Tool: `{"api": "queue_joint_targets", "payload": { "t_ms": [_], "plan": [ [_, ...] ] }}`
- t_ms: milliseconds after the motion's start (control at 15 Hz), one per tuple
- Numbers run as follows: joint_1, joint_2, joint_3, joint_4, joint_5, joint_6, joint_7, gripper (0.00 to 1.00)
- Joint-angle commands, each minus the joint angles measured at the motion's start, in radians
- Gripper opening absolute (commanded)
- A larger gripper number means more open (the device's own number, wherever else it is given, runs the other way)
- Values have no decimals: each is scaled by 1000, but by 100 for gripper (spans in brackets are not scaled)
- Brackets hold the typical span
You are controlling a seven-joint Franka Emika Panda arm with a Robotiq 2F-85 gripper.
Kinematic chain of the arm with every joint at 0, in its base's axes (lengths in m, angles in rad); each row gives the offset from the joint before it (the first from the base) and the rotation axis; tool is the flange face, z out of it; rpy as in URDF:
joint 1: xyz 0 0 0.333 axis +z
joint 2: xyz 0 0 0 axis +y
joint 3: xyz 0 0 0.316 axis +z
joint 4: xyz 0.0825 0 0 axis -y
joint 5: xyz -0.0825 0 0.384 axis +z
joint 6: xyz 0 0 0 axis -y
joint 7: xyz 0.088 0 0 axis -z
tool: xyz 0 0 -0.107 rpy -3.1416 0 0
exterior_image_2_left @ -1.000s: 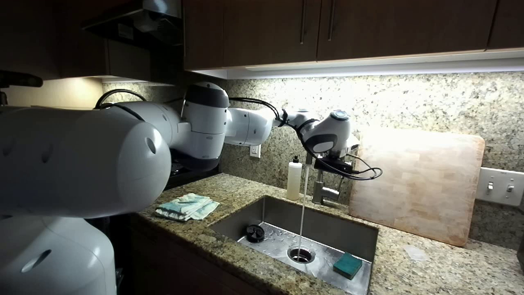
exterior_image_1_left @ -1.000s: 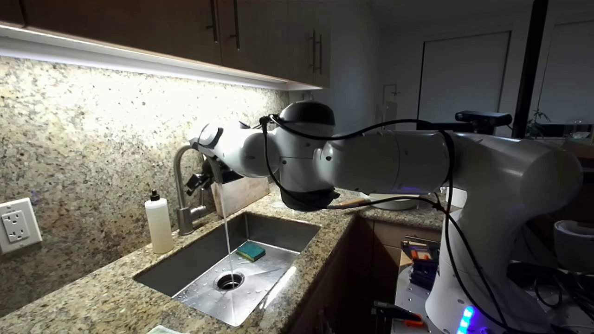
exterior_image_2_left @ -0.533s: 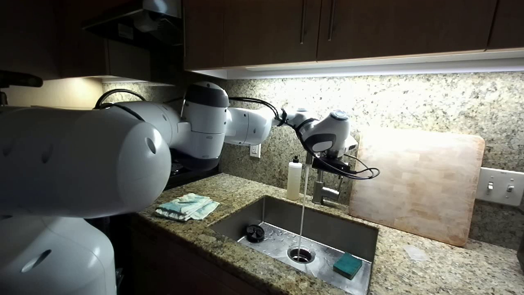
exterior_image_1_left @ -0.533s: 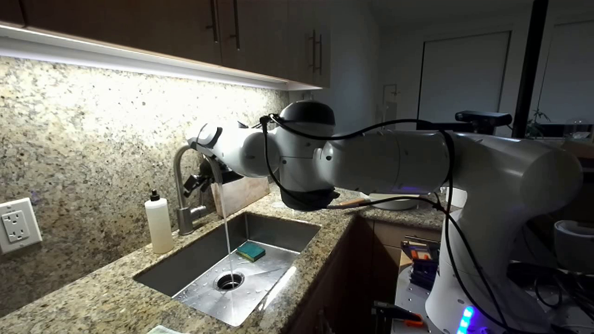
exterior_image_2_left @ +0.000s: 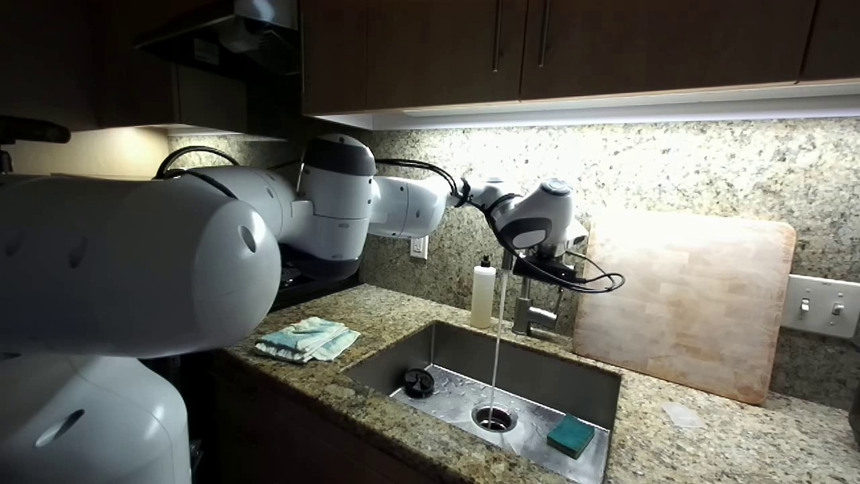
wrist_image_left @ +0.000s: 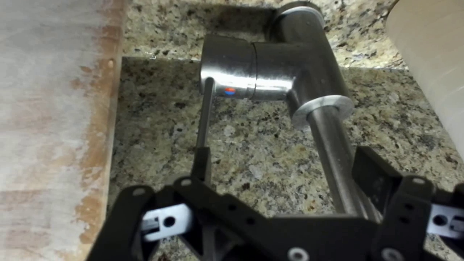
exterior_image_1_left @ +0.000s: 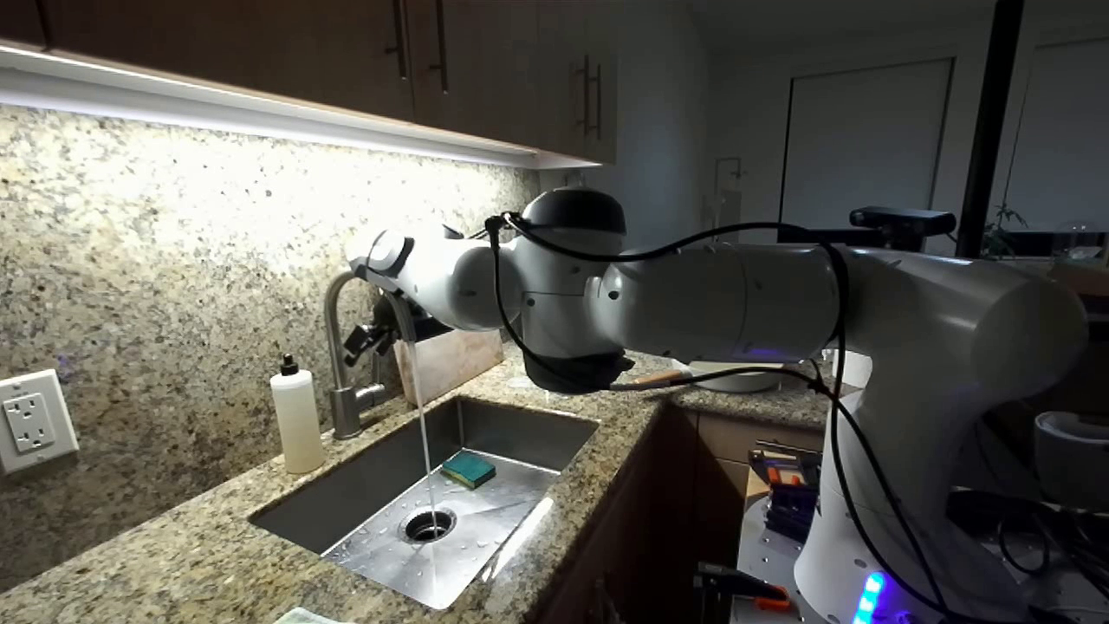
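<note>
The black, two-fingered pincer (wrist_image_left: 288, 166) is spread wide, squeezing nothing. The thin, silver metal tap handle (wrist_image_left: 206, 112) is right by one finger (wrist_image_left: 200, 165); I cannot tell if they touch. The round, silver tap neck (wrist_image_left: 332, 152) is near the other finger. Beside the pincer stands a flat wooden board (wrist_image_left: 54, 127).

The arm (exterior_image_1_left: 684, 303) is built of smooth, white, rounded segments (exterior_image_1_left: 472, 286). In an exterior view, one joint (exterior_image_1_left: 563, 299) at the centre is capped in black above and below. Black cables (exterior_image_1_left: 676, 254) are fastened along the arm. At the lower right, the base (exterior_image_1_left: 825, 559) is marked by a blue light (exterior_image_1_left: 869, 598). In the wrist view, the claw (wrist_image_left: 288, 170) is formed by black links (wrist_image_left: 215, 206), silver plates (wrist_image_left: 183, 214) and round screws (wrist_image_left: 298, 254).
</note>
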Motion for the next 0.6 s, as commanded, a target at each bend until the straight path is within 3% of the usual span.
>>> {"api": "queue_joint_targets", "payload": {
  "t_ms": [0,533],
  "plan": [
    [1,0,-3,6,-63,17,60,100],
    [1,0,-9,0,-50,-7,37,100]
  ]
}}
